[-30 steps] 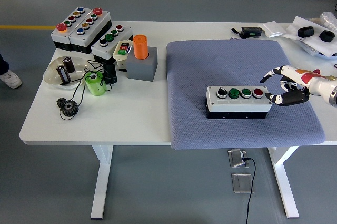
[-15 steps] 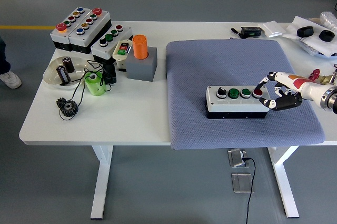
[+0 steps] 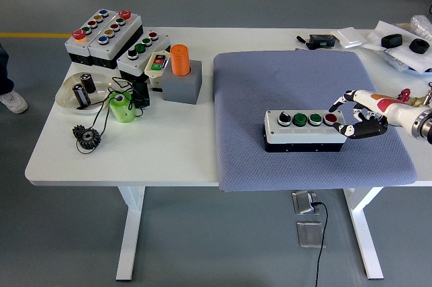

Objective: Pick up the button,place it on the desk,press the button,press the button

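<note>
— What do we see from the head view, starting with the task's thing?

— We see the button box lying on the grey-blue mat that covers the right half of the white table. It sits toward the mat's near edge, about midway between its left and right sides. Four buttons run along its top: one black-and-white, two green, then the red button at its right end.

— And the hand?

— The right hand comes in from the table's right edge and sits at the box's right end. Its fingers are curled loosely, with one fingertip just beside the red button. We cannot tell whether it touches. It grips nothing. The left arm is out of view.

— What lies elsewhere?

— At the far left corner we find a cluster of other button boxes. Near them an orange cylinder stands upright in a grey block. A white bowl with small dark parts lies closer to the left edge, a green cup just right of it, and a black gear toward the near edge. Bags and dark items crowd the far right corner. A person's shoe shows on the floor beyond the left edge.
</note>
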